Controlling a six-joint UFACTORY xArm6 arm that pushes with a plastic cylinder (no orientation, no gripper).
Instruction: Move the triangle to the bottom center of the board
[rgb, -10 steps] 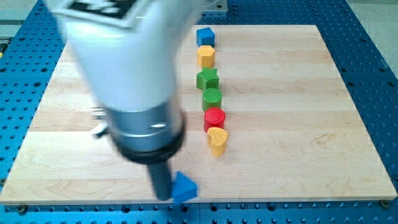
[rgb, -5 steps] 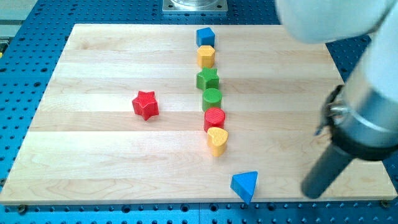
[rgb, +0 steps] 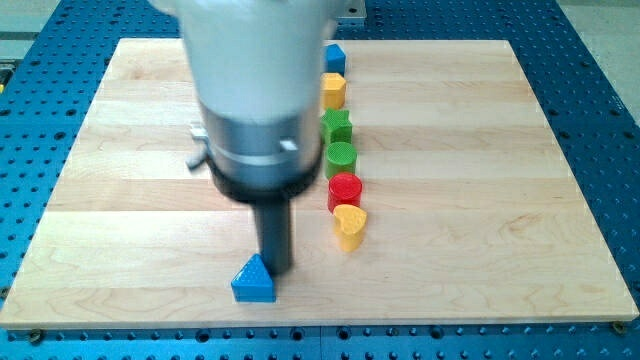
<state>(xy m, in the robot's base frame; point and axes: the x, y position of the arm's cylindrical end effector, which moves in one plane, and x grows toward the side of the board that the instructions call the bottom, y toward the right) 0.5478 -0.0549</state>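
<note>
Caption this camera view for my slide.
My tip touching the blue triangle near the board's bottom edge, left of centre.

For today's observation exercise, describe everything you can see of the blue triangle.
The blue triangle is a small solid wedge, matte and plastic-looking, lying flat with its apex toward the view's top. It sits near the board's bottom edge, somewhat left of centre. My tip stands at its upper right side, touching or nearly so. No other block is near it.

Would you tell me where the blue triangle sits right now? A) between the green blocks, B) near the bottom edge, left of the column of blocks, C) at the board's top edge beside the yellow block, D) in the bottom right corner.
B: the blue triangle lies near the bottom edge, left of the column ending in the yellow heart, with my tip touching its upper right.
</note>
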